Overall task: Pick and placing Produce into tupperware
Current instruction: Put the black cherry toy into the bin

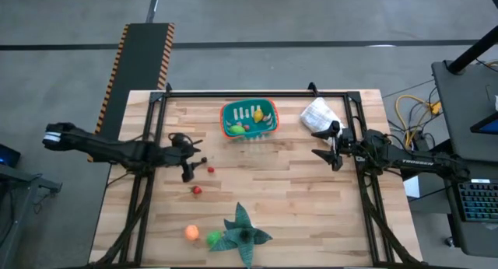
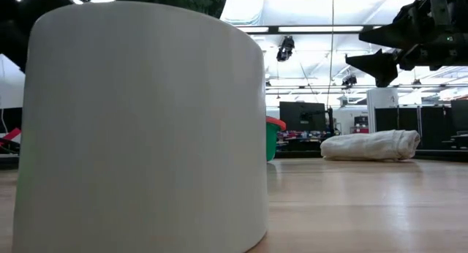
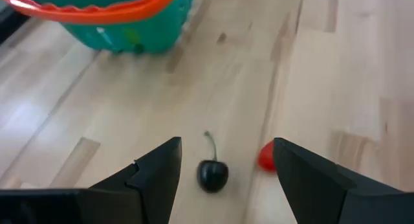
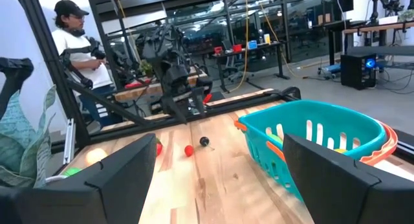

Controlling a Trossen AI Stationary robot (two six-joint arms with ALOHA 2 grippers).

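The teal tupperware (image 1: 249,119) with an orange-red rim stands near the table's far edge and holds yellow, green and pinkish-red produce. My left gripper (image 1: 199,158) hangs open over the table's left-middle. In the left wrist view its fingers (image 3: 226,146) stand on either side of a dark cherry (image 3: 212,174) without touching it, and a red piece (image 3: 266,156) lies beside it. Another red piece (image 1: 197,190), an orange one (image 1: 191,232) and a green one (image 1: 213,238) lie nearer the near edge. My right gripper (image 1: 320,144) waits open, right of the tub (image 4: 317,146).
A large dark green star-shaped leafy thing (image 1: 243,232) lies near the near edge. A wrinkled white cloth (image 1: 319,113) sits right of the tub. A white cylinder (image 2: 139,129) blocks most of the low view. A person (image 4: 71,36) stands beyond the table's left side.
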